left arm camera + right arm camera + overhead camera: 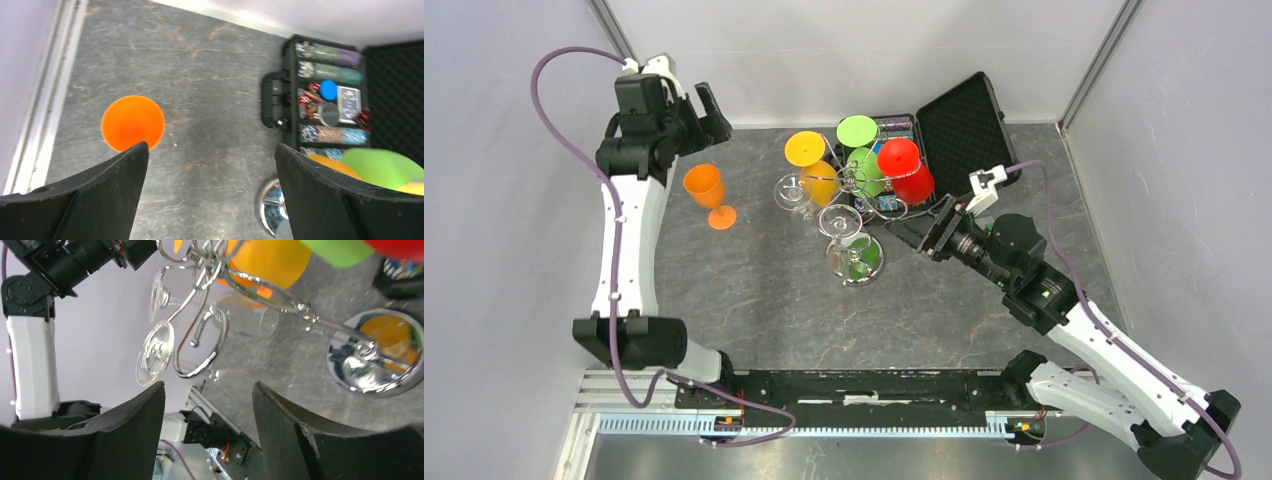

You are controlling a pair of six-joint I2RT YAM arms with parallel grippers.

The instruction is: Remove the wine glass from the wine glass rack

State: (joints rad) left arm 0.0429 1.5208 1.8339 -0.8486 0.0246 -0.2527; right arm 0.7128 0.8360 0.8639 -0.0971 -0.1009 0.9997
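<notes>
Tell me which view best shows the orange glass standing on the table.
The top external view: the orange glass shows bowl, stem and foot. The left wrist view shows only its round top. The right wrist view shows it nowhere clearly.

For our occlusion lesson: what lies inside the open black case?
Rows of stacked chips, a blue disc and a card pack lie in the black case. The green glass covers part of the tray, so its contents there cannot be seen.
</notes>
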